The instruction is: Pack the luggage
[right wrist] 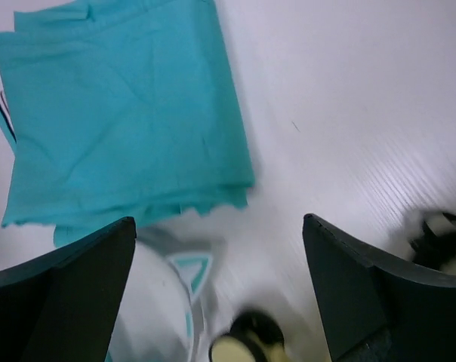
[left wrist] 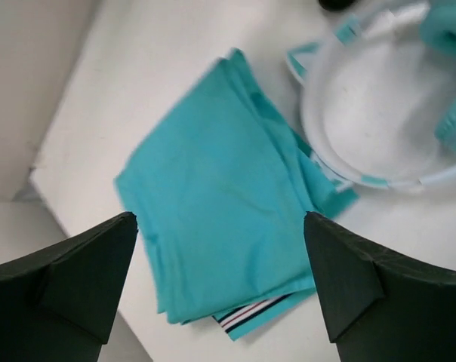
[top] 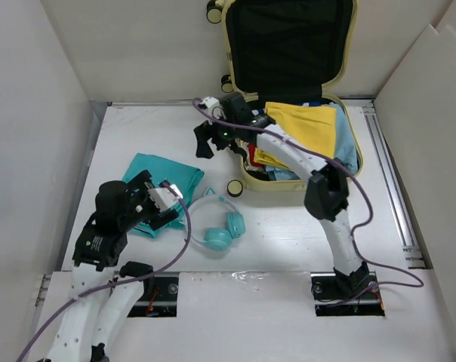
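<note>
The pale-yellow luggage (top: 248, 175) lies open at the back, its black-lined lid (top: 288, 45) upright. A yellow garment (top: 303, 124) and blue clothes lie in its base. A folded teal cloth (top: 156, 177) lies on the table to its left; it also shows in the left wrist view (left wrist: 213, 196) and the right wrist view (right wrist: 115, 113). Teal headphones (top: 220, 226) lie beside the cloth. My left gripper (top: 166, 202) is open and empty over the cloth's near edge (left wrist: 220, 286). My right gripper (top: 207, 139) is open and empty, above the table left of the luggage (right wrist: 220, 294).
White walls enclose the table on the left, back and right. A luggage wheel (top: 235, 188) sticks out at the case's near-left corner and shows in the right wrist view (right wrist: 247, 343). The headphone band (left wrist: 379, 98) lies close to the cloth. A metal rail (top: 390, 173) runs along the right.
</note>
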Available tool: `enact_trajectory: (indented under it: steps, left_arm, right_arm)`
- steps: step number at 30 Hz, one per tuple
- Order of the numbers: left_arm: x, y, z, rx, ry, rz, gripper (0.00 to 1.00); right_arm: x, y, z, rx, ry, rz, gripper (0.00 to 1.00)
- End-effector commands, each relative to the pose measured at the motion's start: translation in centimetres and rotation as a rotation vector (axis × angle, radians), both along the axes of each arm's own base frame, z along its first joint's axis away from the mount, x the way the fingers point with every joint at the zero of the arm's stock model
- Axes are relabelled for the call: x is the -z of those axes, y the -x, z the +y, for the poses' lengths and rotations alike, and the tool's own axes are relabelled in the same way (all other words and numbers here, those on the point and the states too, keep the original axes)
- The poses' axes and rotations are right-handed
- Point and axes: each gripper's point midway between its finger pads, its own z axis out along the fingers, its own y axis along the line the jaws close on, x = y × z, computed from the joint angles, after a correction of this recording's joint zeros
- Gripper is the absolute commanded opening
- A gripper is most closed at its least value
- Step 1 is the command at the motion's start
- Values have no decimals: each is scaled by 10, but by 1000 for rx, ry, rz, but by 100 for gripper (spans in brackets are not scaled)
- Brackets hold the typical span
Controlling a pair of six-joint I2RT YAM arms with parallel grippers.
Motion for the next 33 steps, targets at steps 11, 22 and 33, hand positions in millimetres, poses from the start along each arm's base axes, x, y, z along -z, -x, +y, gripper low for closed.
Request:
enact_trajectory:
  steps: [11,22,33]
  left_arm:
    - [6,-66,87,-835,240,203,85]
    - [53,-70,107,-975,178,253,88]
    - [41,-77,105,-967,216,207,88]
  right_arm:
    - [129,-8,132,-35,-200,219,98]
    - [199,57,136,-49,-29,329,67]
    - [131,42,123,-42,-16,163,0]
